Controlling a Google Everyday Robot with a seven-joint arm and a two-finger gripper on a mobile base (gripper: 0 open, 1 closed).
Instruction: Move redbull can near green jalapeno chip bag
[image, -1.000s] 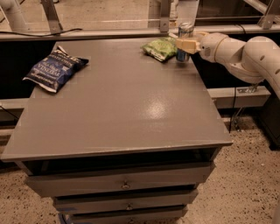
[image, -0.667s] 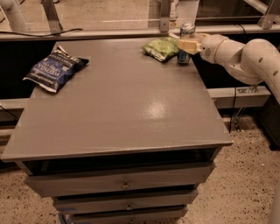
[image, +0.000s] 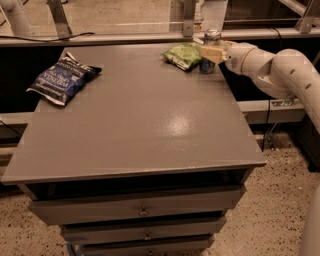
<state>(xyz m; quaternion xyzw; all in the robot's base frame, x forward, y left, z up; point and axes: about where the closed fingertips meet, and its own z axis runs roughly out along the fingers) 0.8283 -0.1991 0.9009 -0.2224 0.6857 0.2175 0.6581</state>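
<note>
The redbull can stands upright at the far right of the grey table, its silver top showing. The green jalapeno chip bag lies just left of the can, almost touching it. My gripper reaches in from the right on the white arm. It is opening around the can's middle, and one tan finger crosses the can's front. The can's base rests on or just above the tabletop.
A dark blue chip bag lies at the table's far left. Drawers sit under the tabletop. A rail and a glass partition run behind the table. The table's right edge is next to the can.
</note>
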